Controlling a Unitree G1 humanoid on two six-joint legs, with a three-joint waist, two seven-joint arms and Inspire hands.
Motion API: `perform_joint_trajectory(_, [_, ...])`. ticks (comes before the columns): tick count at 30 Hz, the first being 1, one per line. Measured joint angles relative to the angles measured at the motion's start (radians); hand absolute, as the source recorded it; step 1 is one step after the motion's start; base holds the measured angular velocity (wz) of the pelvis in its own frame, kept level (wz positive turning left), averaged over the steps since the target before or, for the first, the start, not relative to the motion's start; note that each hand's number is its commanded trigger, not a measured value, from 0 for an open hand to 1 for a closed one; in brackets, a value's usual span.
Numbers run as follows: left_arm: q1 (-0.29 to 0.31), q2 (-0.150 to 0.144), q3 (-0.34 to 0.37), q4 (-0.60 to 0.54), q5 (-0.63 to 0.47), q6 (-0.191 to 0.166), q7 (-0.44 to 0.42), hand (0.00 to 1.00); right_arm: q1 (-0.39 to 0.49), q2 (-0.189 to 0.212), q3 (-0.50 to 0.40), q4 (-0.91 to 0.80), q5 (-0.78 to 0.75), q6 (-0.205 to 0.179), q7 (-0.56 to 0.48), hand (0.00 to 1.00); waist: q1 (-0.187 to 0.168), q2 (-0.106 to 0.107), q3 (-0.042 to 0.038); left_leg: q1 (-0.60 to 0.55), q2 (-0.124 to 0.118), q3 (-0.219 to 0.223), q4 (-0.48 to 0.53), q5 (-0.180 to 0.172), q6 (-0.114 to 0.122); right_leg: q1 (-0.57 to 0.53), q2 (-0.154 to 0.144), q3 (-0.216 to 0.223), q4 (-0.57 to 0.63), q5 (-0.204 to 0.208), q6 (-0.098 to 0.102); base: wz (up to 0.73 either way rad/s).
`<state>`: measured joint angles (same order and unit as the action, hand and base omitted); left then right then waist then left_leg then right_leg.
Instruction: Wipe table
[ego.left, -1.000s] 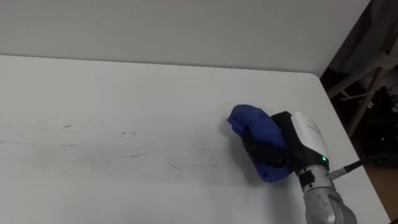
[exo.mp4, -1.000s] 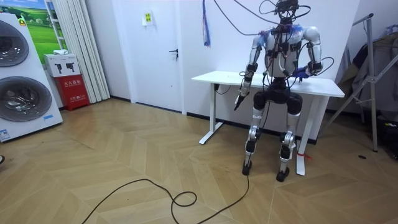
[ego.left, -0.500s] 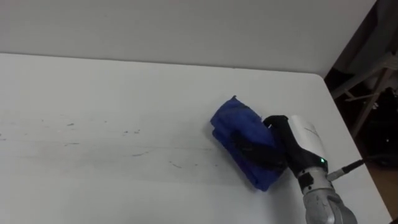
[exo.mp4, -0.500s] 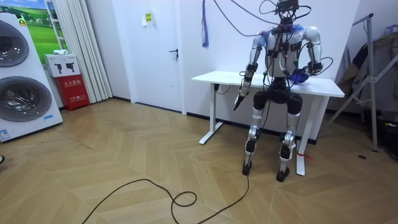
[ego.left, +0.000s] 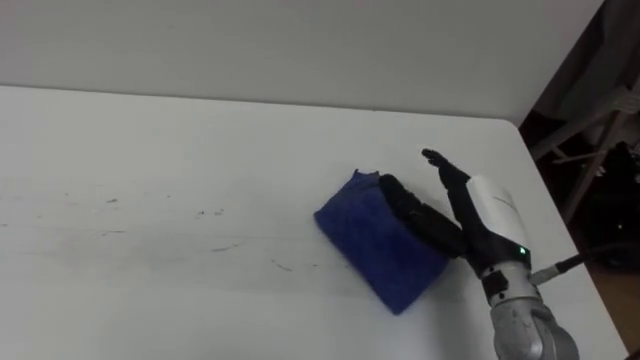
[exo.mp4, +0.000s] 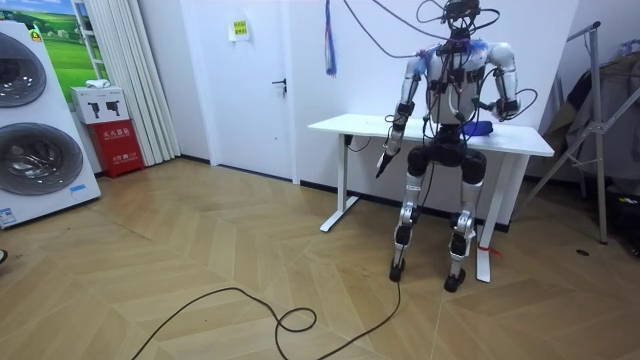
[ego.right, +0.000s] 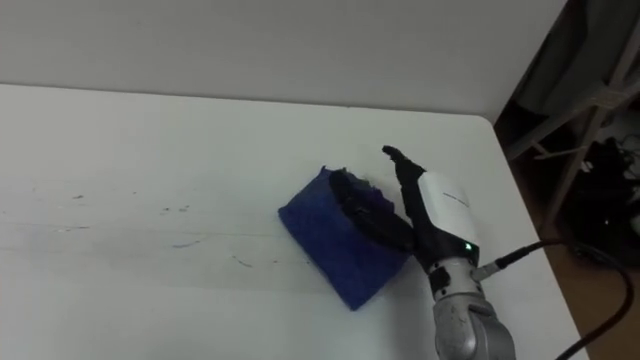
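One blue cloth lies flat on the white worktop, right of centre and clear of every edge. The right robot hand rests on the cloth's right portion. Its fingers are extended flat across the fabric and the thumb is lifted clear above it, so nothing is gripped. The hand is opening to let go of the cloth, which it held before.

Faint dark marks lie on the worktop to the cloth's left, apart from it. They are probably the area left to wipe.

In the room view the robot stands upright at the worktop's near side. The left robot hand hangs idle below the worktop edge, and whether it is wide or closed cannot be told.
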<state>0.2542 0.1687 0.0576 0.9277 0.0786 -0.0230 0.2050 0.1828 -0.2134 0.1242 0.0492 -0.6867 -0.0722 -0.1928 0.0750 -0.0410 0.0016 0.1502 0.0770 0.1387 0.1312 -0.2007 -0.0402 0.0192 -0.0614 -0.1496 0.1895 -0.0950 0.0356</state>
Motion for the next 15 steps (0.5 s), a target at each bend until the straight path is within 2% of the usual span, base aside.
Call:
perform_joint_trajectory(2, [0.003, 0.0, 0.003, 0.0, 0.001, 0.0, 0.0, 0.0, 0.0, -0.004, -0.015, 0.0, 0.021, -0.005, -0.005, 0.0, -0.005, -0.002, -0.0011, 0.001, 0.0, 0.0, 0.0, 0.0, 0.0, 0.001, 0.0, 0.001, 0.0, 0.0, 0.0, 0.0])
perform_joint_trajectory(5, [0.011, 0.0, 0.046, 0.01, 0.002, -0.01, 0.002, 0.0, 0.0, -0.005, -0.101, 0.006, 0.034, -0.043, -0.037, 0.0, -0.011, -0.002, -0.0012, 0.004, 0.0, 0.001, 0.0, 0.0, 0.0, 0.002, 0.0, 0.004, 0.0, 0.0, 0.0, 0.0])
perform_joint_trajectory(8, [0.034, 0.002, 0.087, 0.01, 0.003, -0.012, 0.016, 0.0, 0.005, -0.007, -0.202, 0.035, 0.053, -0.059, -0.122, 0.0, -0.032, -0.004, 0.0, 0.008, 0.0, 0.002, -0.001, 0.0, 0.0, 0.006, 0.0, 0.004, -0.001, 0.0, 0.0, 0.0])
perform_joint_trajectory(10, [0.057, 0.003, 0.123, 0.01, 0.004, -0.012, 0.022, 0.0, 0.01, -0.028, -0.292, 0.117, 0.133, -0.082, -0.19, 0.0, -0.056, -0.007, 0.0001, 0.012, 0.0, 0.002, 0.0, -0.001, 0.002, 0.01, 0.0, 0.004, -0.001, -0.001, 0.001, 0.0])
perform_joint_trajectory(15, [0.099, 0.009, 0.203, 0.012, 0.005, -0.007, 0.02, 0.0, 0.017, -0.062, -0.473, 0.344, 0.261, -0.055, -0.281, 0.0, -0.097, -0.028, -0.0015, 0.012, 0.0, 0.006, -0.002, -0.005, 0.002, 0.009, 0.0, 0.007, 0.002, -0.004, 0.004, -0.02])
